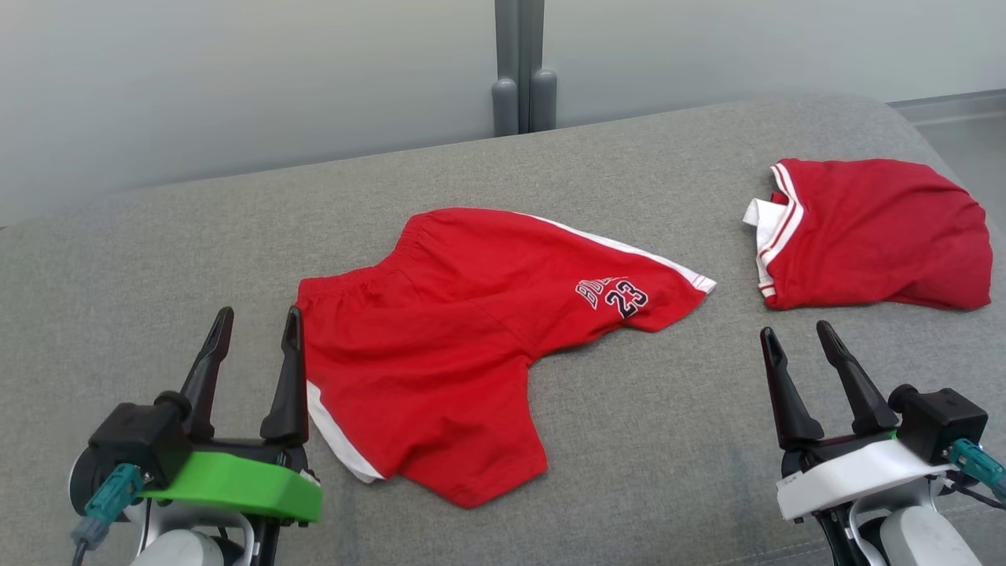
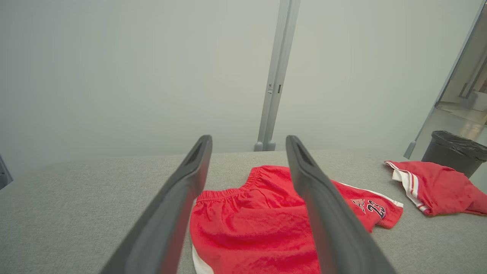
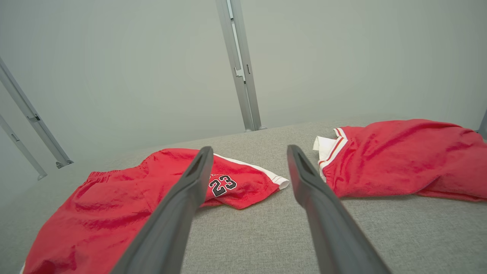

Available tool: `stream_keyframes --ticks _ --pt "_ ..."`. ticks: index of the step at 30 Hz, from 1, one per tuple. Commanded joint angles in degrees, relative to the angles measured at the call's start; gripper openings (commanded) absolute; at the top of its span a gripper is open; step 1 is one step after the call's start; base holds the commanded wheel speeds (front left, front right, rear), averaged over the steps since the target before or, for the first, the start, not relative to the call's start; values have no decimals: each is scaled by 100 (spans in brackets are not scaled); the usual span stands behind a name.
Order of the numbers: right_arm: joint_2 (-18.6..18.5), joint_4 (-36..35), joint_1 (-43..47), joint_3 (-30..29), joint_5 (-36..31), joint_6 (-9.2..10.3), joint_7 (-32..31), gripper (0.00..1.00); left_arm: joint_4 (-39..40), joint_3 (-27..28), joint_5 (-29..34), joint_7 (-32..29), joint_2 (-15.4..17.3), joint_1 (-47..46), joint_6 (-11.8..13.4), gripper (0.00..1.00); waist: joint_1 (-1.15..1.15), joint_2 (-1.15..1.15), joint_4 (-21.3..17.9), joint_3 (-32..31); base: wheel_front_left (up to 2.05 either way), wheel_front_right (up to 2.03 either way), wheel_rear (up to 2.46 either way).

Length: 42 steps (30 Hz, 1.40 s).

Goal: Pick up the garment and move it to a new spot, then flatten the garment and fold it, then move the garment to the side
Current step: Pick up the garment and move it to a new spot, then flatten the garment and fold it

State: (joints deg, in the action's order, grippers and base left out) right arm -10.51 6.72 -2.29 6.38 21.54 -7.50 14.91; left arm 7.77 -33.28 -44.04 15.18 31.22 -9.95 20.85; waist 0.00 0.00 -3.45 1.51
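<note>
Since the red shorts (image 1: pixel 440 346), central on the cushion (image 1: pixel 629 440), seem limp and light, the waistband (image 1: pixel 346 277) is best pinched. Left gripper (image 1: pixel 259 310) and right gripper (image 1: pixel 794 328) are held spread, empty.

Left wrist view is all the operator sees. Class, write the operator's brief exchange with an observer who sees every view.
Operator: Where is the right gripper?
Observer: The right gripper hovers open just in front of the folded red garment, apart from it.
Operator: My picture cuts off the shorts. Where does the near leg end?
Observer: The red shorts end in a near leg lying flat on the grey cushion, hem about level with the green mount of the left gripper.
</note>
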Motion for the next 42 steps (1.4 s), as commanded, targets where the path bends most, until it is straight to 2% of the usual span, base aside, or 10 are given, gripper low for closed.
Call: stream_keyframes --ticks 1,17,30,36,42 --pt "-24 -35 46 -16 -8 2 20 100 60 86 101 0 -54 138 -33 100 0 0 15 36 0 0 0" --pt "-62 -62 2 10 -26 2 -53 100 6 378 431 3 -348 446 -318 100 0 0 82 42 0 0 0" --pt "-79 -52 18 57 9 2 -81 100 -81 419 474 3 -409 472 -394 100 0 0 112 53 0 0 0" --pt "-32 -30 -150 345 3 2 -238 100 -91 460 438 3 -408 510 -361 100 0 0 164 80 0 0 0" --pt "11 97 -274 903 452 2 -700 100 -64 448 441 -10 -422 480 -345 100 0 0 373 74 0 0 0"
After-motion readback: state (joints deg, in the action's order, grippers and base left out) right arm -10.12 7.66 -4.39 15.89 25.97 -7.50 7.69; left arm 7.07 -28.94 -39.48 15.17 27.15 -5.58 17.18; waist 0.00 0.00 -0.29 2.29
